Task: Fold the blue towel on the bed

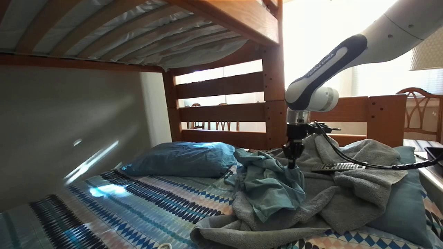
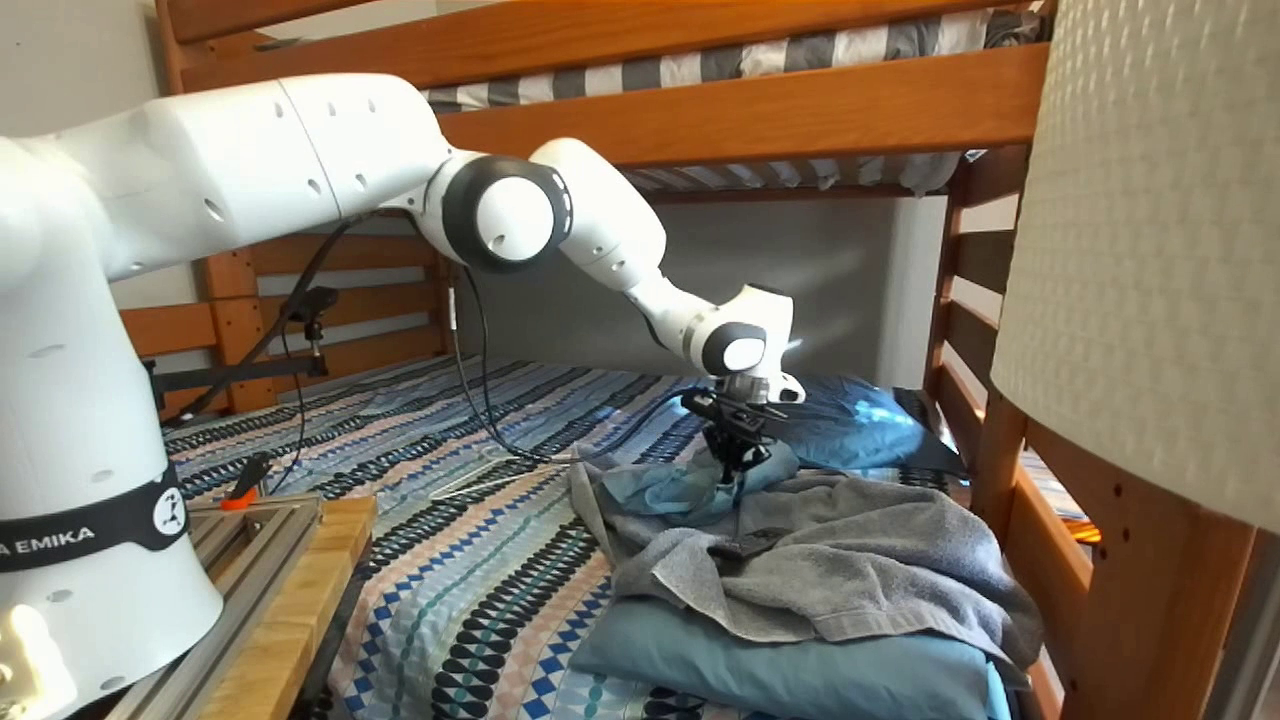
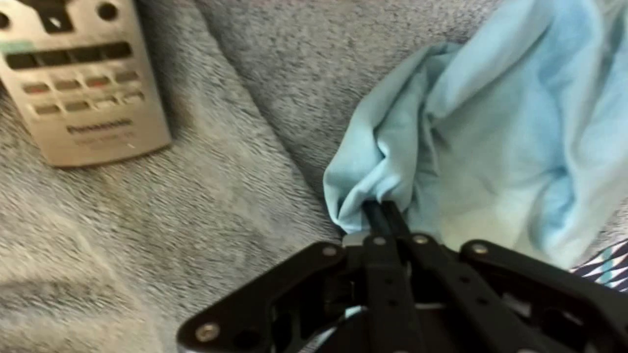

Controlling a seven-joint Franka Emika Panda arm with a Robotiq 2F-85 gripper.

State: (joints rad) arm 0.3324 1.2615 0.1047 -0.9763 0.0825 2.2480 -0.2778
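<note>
Wrist view: gripper (image 3: 381,206) closed tight, pinching a bunched edge of blue towel (image 3: 490,162), crumpled atop grey blanket (image 3: 216,196) on bed (image 1: 155,207). Likely grasp step of folding; next probably needs lifting that edge across, releasing.

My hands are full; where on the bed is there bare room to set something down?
A wide patch of striped bedcover lies bare between the wall, blue pillow and grey cloth. Another strip runs between the wooden board and half-covered pillow. It's crowded where the gripper is closed on the blue cloth, over the grey cloth, with the remote nearby.
</note>
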